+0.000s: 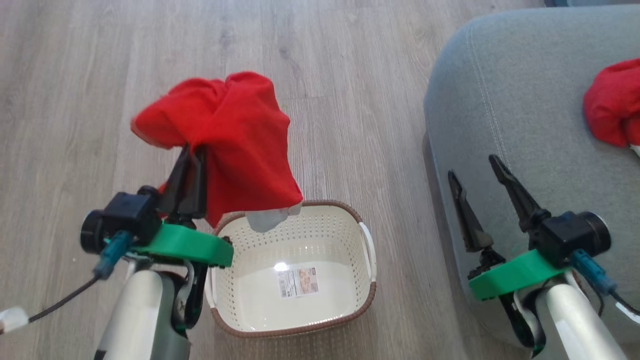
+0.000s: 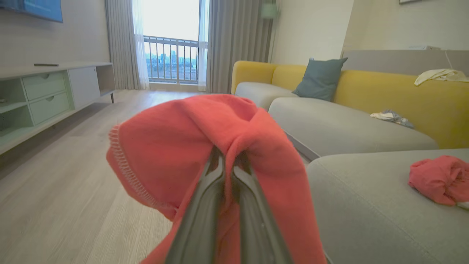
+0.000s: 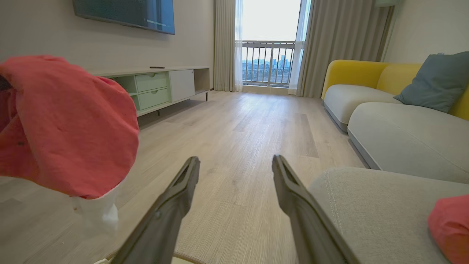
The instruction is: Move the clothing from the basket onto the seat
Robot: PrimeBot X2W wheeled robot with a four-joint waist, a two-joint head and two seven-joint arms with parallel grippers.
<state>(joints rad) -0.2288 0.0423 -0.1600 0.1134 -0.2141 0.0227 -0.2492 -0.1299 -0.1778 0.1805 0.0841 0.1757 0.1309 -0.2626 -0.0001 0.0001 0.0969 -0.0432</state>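
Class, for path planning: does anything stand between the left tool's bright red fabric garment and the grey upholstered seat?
Only the open right tool hovers over the grey upholstered seat's near edge; otherwise just wooden floor separates the bright red fabric garment from it.

Soft red cloth garment (image 1: 235, 135), glossy perforated plastic basket (image 1: 345, 235), matt wood-grain floor (image 1: 75, 75).

Barcode label (image 1: 298, 281) on basket (image 1: 325, 225) floor, its print illegibly small.
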